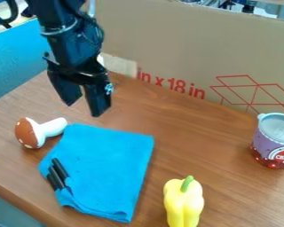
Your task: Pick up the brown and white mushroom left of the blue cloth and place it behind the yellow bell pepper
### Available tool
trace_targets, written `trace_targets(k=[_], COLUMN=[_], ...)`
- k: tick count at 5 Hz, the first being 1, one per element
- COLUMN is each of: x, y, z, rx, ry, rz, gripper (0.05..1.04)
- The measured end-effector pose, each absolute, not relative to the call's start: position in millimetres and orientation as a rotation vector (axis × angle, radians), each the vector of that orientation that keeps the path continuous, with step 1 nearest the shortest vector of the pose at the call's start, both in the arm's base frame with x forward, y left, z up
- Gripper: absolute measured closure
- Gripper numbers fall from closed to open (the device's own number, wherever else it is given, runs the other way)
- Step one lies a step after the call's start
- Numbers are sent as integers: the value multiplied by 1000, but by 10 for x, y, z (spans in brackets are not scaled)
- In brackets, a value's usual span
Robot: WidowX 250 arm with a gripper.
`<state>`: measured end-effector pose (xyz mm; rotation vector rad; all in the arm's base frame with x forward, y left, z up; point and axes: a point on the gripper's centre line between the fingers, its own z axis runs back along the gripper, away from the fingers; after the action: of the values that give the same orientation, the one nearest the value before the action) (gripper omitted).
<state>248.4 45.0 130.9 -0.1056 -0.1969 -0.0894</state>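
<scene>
Camera view. The black hand (84, 110) hangs from the upper left over the far left part of the brown wood-grain table (191, 137), tips pointing down. State of hand: the two fingers stand apart, with a visible gap between them. Its height over the table cannot be judged exactly.

Nearest items, on the near side of the hand:
- Toy mushroom with a rounded orange-brown, white-spotted cap and a smooth white stem (48, 128). Lies on its side; cap toward the left, stem toward the right. Stem end is at the upper left corner of the cloth; contact or a slight gap, cannot tell which.
- Bright blue, folded fabric cloth (108, 164). Lies flat on the table, slightly skewed, to the right of the mushroom and reaching further toward the camera.

Two slim black cylindrical sticks (57, 174) rest on the left part of the cloth, side by side and slanted.

Other items:
- Glossy yellow bell pepper with a green stalk (183, 201): near side of the table, right of the cloth and apart from it, stalk end away from the camera; cut by the lower edge of the view.
- Round can with a purple and red label and a pale grey top (274, 142): upright at the right side, well apart from the hand.
- Tan cardboard panel with red printing (186, 48): stands along the table's far side.
- Bright blue panel (14, 64): at the far left.
</scene>
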Motion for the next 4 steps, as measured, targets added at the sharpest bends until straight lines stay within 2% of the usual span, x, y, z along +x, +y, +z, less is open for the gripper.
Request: trace_targets(k=[1, 2, 3, 4], x=[2551, 2652, 2625, 2592], y=[743, 989, 1091, 1161], z=[1231, 1253, 1061, 1002], rx=[-100, -48, -22, 12], ry=[-213, -179, -97, -57], rz=[-98, -99, -87, -83], gripper=[82, 82, 82, 82])
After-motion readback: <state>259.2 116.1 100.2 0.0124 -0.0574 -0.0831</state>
